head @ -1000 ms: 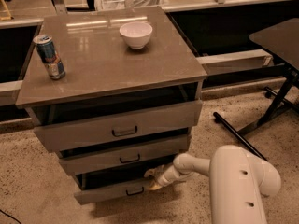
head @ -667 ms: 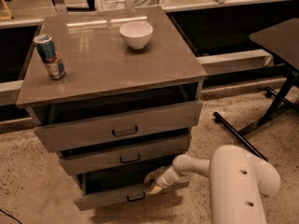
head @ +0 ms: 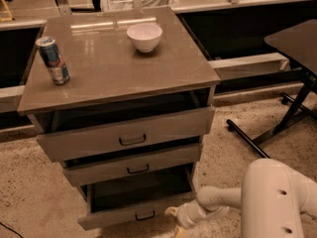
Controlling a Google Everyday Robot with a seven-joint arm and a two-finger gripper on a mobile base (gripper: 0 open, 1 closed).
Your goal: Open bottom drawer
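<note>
The bottom drawer [head: 114, 216] of the grey-brown cabinet has a slim front panel and a small black bracket handle [head: 144, 215]. It stands pulled out, and its dark flat inside [head: 141, 188] shows. My gripper [head: 174, 220] is low at the right end of the drawer's front, just right of the handle. The white arm [head: 277, 202] reaches in from the lower right. Whether the gripper touches the drawer front is hidden.
Above are the medium-fronted drawer [head: 131, 165] and the tall-fronted drawer [head: 126, 133], both slightly out. On the cabinet top stand a can [head: 53, 60] and a white bowl [head: 144, 36]. A dark table with black legs [head: 292, 118] stands at the right on speckled floor.
The bottom drawer has slid further out toward the camera. My gripper has moved outward past its front and to the right. The can and bowl have not moved.
</note>
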